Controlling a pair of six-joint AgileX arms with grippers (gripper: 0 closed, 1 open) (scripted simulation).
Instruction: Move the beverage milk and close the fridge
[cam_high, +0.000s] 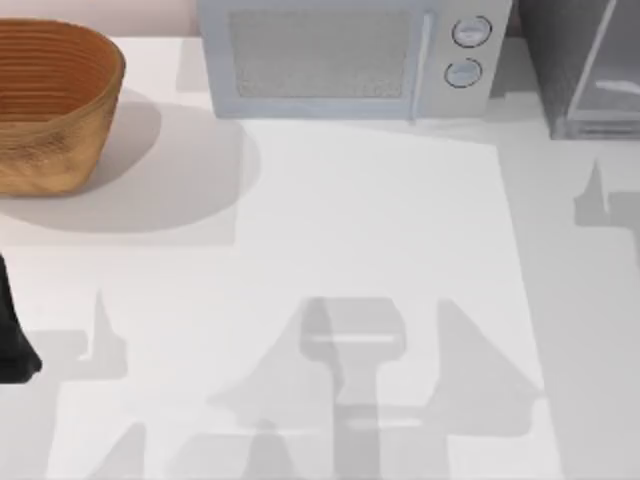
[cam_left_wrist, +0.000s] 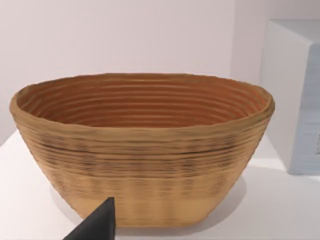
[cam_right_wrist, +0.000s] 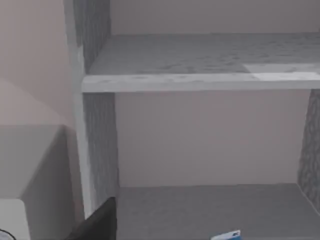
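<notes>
Fridge (cam_high: 585, 70) sits on the counter (cam_high: 380, 250) just right of the microwave (cam_high: 350, 55), door open. Right wrist view looks into the fridge: beverage milk (cam_right_wrist: 227, 235) stands on the lower floor below the shelf (cam_right_wrist: 200, 82). Basket (cam_high: 50, 105) is left of the microwave. Left arm (cam_high: 12, 330) is near the basket. Can't tell either hand's opening.

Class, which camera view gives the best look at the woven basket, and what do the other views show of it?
The left wrist view: the basket appears whole, side-on, with rim, ribbed inside and wall. The top view shows it from above at the table's far left, cut by the edge. The right wrist view faces the fridge shelves instead.
</notes>
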